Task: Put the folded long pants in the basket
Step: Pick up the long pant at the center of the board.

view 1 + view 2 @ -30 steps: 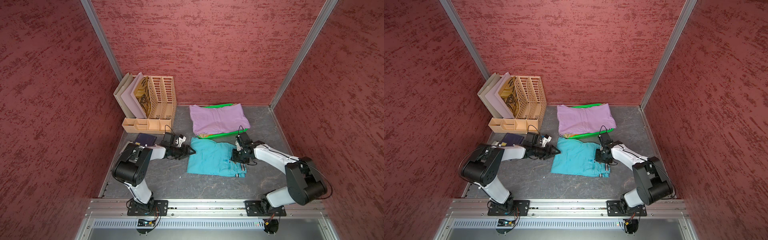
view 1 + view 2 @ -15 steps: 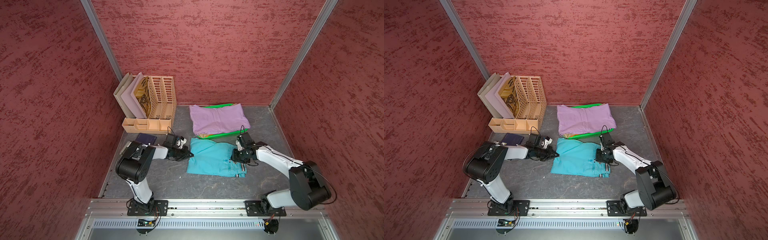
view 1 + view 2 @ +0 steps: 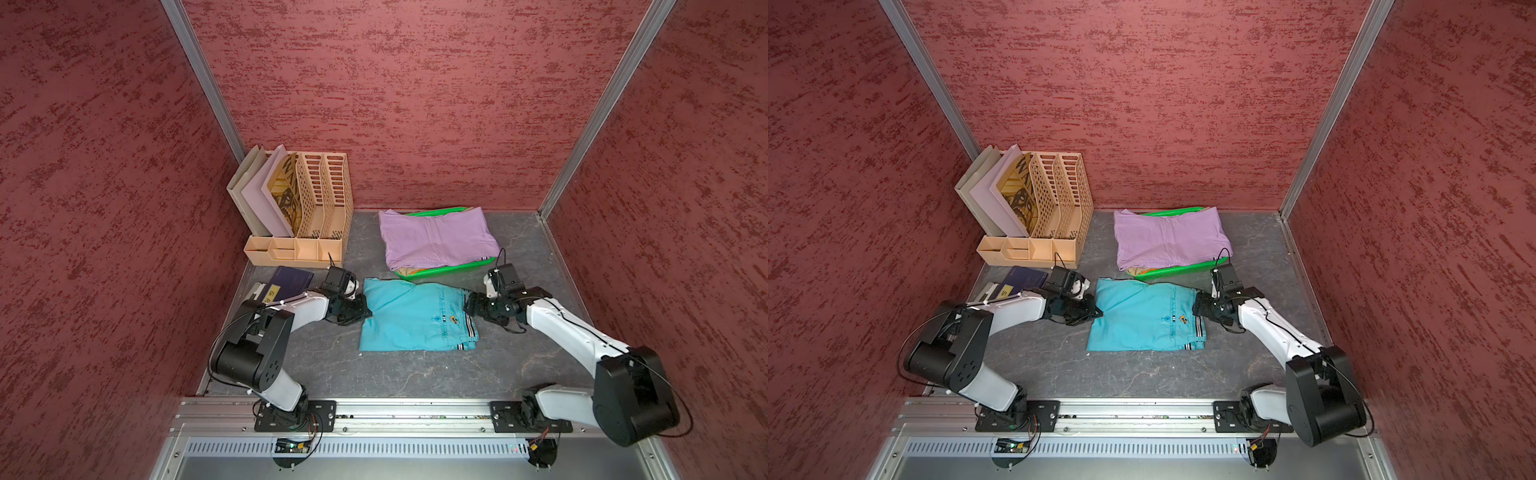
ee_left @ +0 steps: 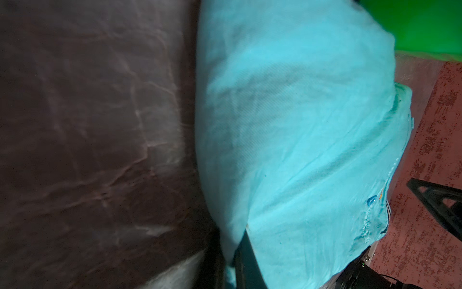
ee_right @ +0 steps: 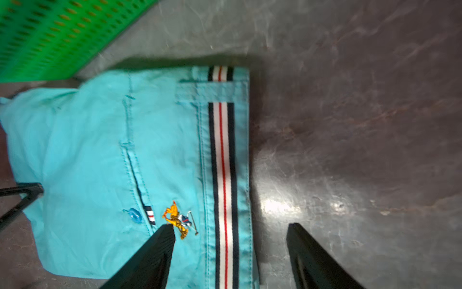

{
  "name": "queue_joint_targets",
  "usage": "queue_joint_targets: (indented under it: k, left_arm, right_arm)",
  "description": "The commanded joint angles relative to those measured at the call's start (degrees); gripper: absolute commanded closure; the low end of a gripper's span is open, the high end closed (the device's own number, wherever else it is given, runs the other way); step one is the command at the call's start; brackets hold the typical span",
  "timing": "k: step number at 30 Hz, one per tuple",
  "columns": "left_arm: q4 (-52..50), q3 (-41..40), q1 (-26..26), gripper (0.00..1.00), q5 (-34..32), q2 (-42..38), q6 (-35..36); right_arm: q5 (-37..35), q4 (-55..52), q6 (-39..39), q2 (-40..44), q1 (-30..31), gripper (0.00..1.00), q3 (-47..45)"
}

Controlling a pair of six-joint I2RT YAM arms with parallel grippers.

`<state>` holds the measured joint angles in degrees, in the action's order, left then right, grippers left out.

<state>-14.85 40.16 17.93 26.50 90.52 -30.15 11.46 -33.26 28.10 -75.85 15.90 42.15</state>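
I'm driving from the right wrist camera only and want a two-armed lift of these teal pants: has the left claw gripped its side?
Observer: Yes. The left claw is shut on the teal pants at the edge opposite the waistband.
Operator: Room in the basket?
Observer: The lilac pants already lie across the green basket, covering most of it.
Operator: Anything close on that side?
Observer: A dark purple book lies on the table near that claw, in front of the peach file rack.
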Motion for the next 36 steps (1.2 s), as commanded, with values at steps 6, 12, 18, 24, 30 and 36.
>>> queue_joint_targets:
  k: [6, 12, 18, 24, 30, 36]
  left_arm:
    - [-3.3, -0.8, -0.3, 1.00, -2.3, -0.1, 0.6]
    - [-3.9, -1.0, -0.3, 1.00, -1.9, -1.7, 0.7]
    - [-9.0, -0.1, -0.3, 1.00, -6.4, -3.4, -0.5]
    - [-11.1, -2.0, -0.3, 1.00, -5.7, -11.4, -1.2]
    - [-19.2, -3.3, 0.5, 1.00, -3.5, -23.7, -2.6]
    - [-28.6, -0.4, 2.6, 1.00, -1.1, -33.8, -5.7]
  right_arm:
    - [8.9, 8.3, 2.4, -7.3, -0.2, 0.26, -4.2]
    - [13.2, 12.4, 3.6, -11.5, -0.2, 0.48, -6.2]
    - [13.8, 13.5, 3.6, -11.9, -0.2, 0.96, -6.2]
    - [16.1, 9.4, 2.0, -8.1, 0.0, 1.00, -5.2]
    - [16.4, -1.6, 0.4, 1.8, 1.2, 1.00, -3.6]
    - [17.9, -11.0, -0.6, 10.4, 2.2, 1.00, -0.6]
